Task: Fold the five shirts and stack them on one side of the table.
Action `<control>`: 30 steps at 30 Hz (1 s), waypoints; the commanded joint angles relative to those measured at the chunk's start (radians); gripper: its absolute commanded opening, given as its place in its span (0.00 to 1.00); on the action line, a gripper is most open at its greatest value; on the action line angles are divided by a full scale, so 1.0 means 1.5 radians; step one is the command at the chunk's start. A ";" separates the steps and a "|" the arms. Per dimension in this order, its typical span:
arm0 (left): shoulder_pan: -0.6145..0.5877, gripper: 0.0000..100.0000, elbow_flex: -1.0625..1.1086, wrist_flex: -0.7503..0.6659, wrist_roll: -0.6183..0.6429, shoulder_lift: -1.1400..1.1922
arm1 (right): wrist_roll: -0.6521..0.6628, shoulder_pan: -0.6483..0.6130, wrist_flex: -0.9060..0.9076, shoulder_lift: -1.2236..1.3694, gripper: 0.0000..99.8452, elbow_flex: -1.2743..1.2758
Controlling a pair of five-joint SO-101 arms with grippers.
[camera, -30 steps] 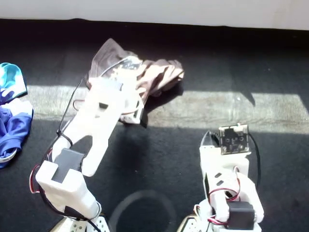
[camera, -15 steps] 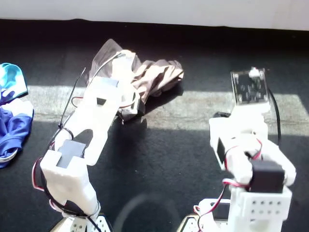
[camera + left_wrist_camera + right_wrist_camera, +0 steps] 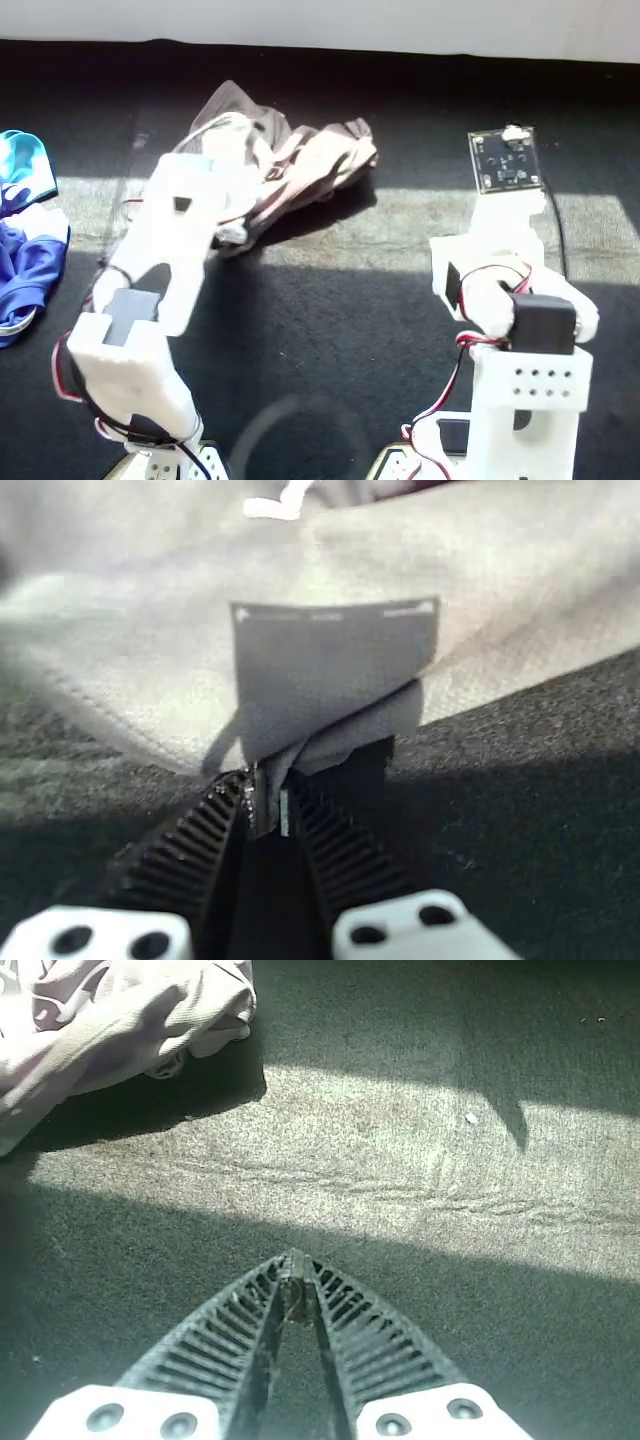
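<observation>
Left wrist view: L end effector [image 3: 266, 792] is pinching pale shirt [image 3: 420, 590] edge; R end effector [image 3: 293, 1270] hovering, pressed together. Prob. flattening step; next needs R grabbing opposite edge.

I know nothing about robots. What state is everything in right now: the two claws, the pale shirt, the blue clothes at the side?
Pale shirt: crumpled, unfolded, one edge pinched.
Left gripper: shut on that edge.
Right gripper: shut, holding nothing.
Blue clothes: bunched in a loose heap, unfolded.
</observation>
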 commanded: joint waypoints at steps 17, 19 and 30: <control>-0.470 0.01 -0.019 0.206 -0.248 -0.478 | -0.055 -0.124 -0.193 0.161 0.23 0.034; -0.504 0.01 -0.009 0.204 -0.272 -0.478 | -0.056 -0.147 -0.189 0.249 0.23 -0.033; -0.563 0.01 0.112 0.203 -0.330 -0.483 | -0.194 -0.282 -0.159 0.647 0.23 -0.408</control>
